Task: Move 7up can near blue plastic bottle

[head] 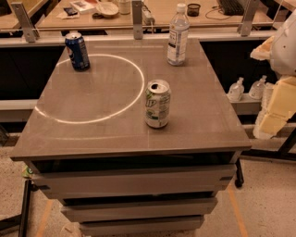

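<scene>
The 7up can (157, 103), white and silver with green markings and an opened silver top, stands upright on the grey table top (101, 125), right of its middle. The blue plastic bottle (177, 35), clear with a white cap and a pale label, stands upright at the table's back right, well behind the can. My gripper (275, 110), with pale yellow parts below the white arm (283, 44), hangs at the right edge of the view. It is off the table's right side, apart from the can and holding nothing that shows.
A dark blue soda can (77, 51) stands at the table's back left, on a white circle line (138, 92). Drawers (134, 183) sit below the top. Small clear bottles (237, 89) stand on a low shelf to the right. A cluttered desk (138, 11) runs behind.
</scene>
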Available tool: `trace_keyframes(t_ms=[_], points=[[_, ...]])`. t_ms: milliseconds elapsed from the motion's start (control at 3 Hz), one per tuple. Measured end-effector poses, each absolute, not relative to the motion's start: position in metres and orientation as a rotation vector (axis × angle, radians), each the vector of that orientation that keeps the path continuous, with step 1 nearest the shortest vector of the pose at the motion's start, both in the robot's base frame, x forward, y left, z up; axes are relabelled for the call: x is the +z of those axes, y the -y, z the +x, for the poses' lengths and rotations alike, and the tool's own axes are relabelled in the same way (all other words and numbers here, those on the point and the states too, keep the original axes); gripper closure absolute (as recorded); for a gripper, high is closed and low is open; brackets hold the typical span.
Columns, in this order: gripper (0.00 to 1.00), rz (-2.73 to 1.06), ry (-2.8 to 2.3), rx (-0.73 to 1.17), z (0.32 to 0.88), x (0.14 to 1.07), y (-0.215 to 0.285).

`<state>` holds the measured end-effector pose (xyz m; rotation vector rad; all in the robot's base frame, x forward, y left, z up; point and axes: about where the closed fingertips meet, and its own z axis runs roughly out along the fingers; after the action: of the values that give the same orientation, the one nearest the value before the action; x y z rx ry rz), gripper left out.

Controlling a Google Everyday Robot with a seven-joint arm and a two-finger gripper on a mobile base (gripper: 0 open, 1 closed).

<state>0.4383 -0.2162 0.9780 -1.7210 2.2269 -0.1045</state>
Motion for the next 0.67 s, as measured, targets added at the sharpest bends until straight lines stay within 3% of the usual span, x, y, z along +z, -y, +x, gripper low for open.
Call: trace_keyframes(t_ms=[667], points=[[0.00, -1.677, -2.194, -0.039, 0.4414, 0.9756, 0.2129]])
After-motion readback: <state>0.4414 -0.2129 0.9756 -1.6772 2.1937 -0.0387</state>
